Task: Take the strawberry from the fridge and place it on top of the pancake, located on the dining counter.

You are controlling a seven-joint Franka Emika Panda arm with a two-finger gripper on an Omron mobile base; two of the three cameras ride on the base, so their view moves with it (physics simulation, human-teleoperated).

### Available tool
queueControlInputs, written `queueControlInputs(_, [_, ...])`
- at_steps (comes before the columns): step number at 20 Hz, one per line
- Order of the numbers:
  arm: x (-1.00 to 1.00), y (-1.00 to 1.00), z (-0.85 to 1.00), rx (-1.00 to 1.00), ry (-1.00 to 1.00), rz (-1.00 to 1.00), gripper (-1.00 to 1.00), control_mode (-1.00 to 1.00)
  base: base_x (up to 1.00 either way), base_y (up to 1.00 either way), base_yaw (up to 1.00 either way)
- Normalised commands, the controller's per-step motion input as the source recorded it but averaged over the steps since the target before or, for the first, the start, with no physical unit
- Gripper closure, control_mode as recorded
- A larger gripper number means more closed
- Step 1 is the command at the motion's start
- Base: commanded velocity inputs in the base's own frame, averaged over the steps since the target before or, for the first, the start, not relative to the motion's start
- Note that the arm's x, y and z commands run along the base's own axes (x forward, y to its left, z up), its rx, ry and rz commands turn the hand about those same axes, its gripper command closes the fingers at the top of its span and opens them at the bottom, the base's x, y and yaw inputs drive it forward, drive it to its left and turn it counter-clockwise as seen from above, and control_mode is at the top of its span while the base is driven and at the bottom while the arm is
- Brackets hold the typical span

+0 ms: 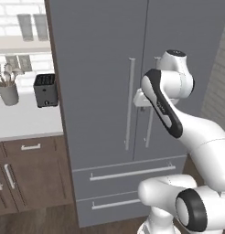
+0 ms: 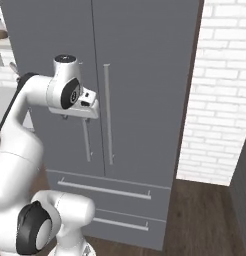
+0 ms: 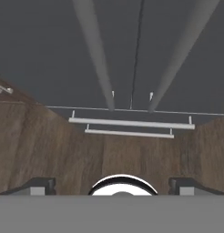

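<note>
The tall grey fridge (image 1: 100,68) (image 2: 145,75) stands shut in front of me, both doors closed, so the strawberry is hidden. My gripper (image 2: 76,119) hangs close to the doors at mid height and points down, just in front of the two long door handles (image 2: 108,115) (image 1: 129,103). In the left base view my own forearm partly covers the gripper (image 1: 141,101). The hand view looks down the door fronts (image 3: 50,54) past both handles (image 3: 98,59) to the two drawer handles (image 3: 132,123). The fingertips (image 3: 38,184) stand wide apart with nothing between them: open. The pancake and the dining counter are out of view.
Left of the fridge a white worktop (image 1: 23,121) carries a dark toaster (image 1: 45,90) and a utensil pot (image 1: 8,93), above brown cabinets (image 1: 27,169). A white brick wall (image 2: 220,100) closes the right side. Wooden floor (image 2: 205,215) lies before the fridge's drawers (image 1: 132,172).
</note>
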Motion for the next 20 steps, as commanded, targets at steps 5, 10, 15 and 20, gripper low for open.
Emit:
queueControlInputs(5, [0.0,0.0,0.0,0.0,0.0,0.0,-1.0,1.0,-0.05,-0.36,0.0])
queueControlInputs(10, [0.0,0.0,0.0,0.0,0.0,0.0,-1.0,1.0,0.0,0.0,0.0])
queueControlInputs(15, [0.19,-0.02,-0.26,-0.01,-0.02,0.0,-1.0,-1.0,0.0,0.0,0.0])
queueControlInputs(20, [0.35,-0.36,-0.1,0.0,-0.16,-0.03,-1.0,-1.0,0.0,0.0,0.0])
